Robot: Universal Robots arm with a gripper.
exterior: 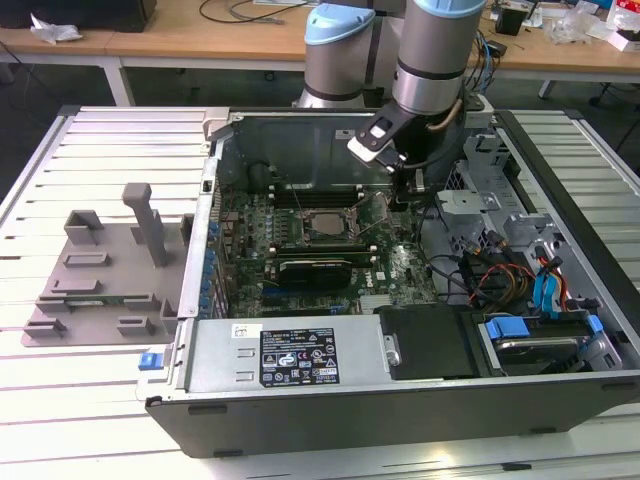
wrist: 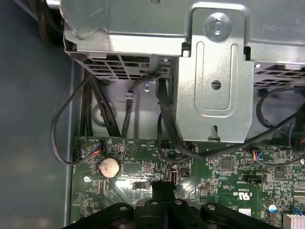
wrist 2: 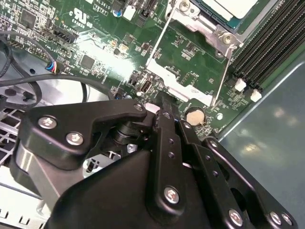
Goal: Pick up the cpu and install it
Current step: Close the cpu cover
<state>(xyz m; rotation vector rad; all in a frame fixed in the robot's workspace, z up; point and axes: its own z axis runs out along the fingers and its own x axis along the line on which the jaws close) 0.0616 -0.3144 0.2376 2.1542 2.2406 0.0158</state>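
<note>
The cpu (exterior: 322, 225) lies flat in its socket on the green motherboard inside the open computer case; its silver top with a thin dark rim also shows in the second wrist view (wrist 2: 233, 7). Thin metal socket levers (wrist 2: 159, 40) stand raised beside it. My gripper (exterior: 413, 185) hangs over the motherboard, toward the exterior view's right of the socket and apart from the chip. In both wrist views its black fingers (wrist: 164, 188) are pressed together with nothing between them, just above the board near a coin battery (wrist: 109, 167).
A grey plastic tray (exterior: 100, 270) with upright blocks sits at the exterior view's left of the case. Inside the case are a black expansion card (exterior: 315, 268), memory slots (wrist 2: 267, 47), a metal drive cage (wrist: 214, 81), loose black cables (wrist: 95, 109) and the power supply (exterior: 300, 355).
</note>
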